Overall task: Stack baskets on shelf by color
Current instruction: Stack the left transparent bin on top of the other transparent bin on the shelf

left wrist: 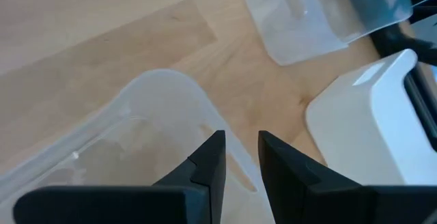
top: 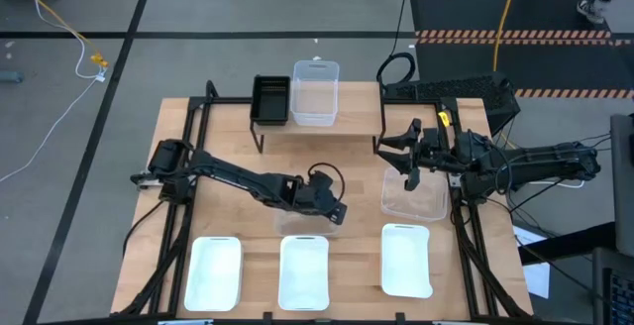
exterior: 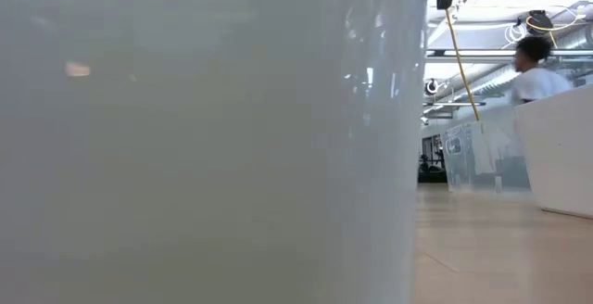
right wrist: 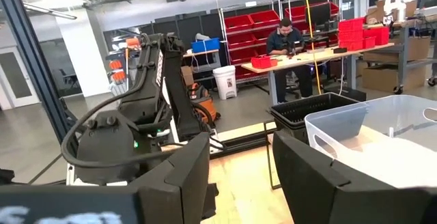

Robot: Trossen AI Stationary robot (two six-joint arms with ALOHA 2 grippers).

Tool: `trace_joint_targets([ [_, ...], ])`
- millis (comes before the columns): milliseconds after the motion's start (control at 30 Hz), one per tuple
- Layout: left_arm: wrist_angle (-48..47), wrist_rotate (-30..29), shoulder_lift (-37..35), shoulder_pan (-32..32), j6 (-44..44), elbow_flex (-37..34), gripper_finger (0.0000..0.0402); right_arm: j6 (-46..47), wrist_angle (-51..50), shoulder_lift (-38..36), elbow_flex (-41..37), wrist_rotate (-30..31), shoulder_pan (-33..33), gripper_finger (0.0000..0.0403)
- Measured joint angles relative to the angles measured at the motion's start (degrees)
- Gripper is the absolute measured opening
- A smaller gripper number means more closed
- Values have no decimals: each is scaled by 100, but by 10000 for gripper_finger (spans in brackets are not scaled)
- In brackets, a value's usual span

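The shelf [top: 297, 127] stands at the table's far side and carries a black slotted basket [top: 269, 97] and a clear basket [top: 315, 92], side by side. My left gripper [top: 332, 209] is at the table's middle, part open at a second clear basket [left wrist: 130, 135]. My right gripper [top: 406, 163] hangs open above a third clear basket [top: 414, 196] on the table's right; its wrist view looks toward the shelf's black basket [right wrist: 314, 111] and clear basket [right wrist: 382, 135]. Three white baskets [top: 215, 270], [top: 304, 270], [top: 406, 259] sit along the near edge. My left gripper [left wrist: 239, 138] is about to grip the clear basket's side wall at its rim [left wrist: 208, 118], near a rounded corner. One finger is inside the basket and one outside, coming down from above. Whether the basket is lifted off the table I cannot tell.
The low view is mostly blocked by a white basket [exterior: 204, 137] right before the camera. People work at benches in the room beyond the table [right wrist: 290, 43]. Bare tabletop [top: 228, 147] lies left of the middle, between the shelf and the white baskets.
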Motion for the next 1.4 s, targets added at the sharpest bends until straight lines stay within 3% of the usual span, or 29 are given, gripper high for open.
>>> trace_joint_targets([
  [300,95,20,144,1,-59,3,94,-62,68,-4,0,2,-2,155],
  [600,138,97,284,22,-120,4,185,-166,149,-15,0,2,-2,155],
  [733,91,219,379,61,-146,11,195,-170,158,-15,0,2,-2,155],
  [867,-39,474,385,153,-108,20,161,-189,193,-15,0,2,-2,155],
  [1167,-683,659,76,235,-16,4,18,-213,173,-15,0,2,-2,155],
  [1400,-1188,644,-378,46,-490,-4,18,-233,149,-20,0,0,-2,155],
])
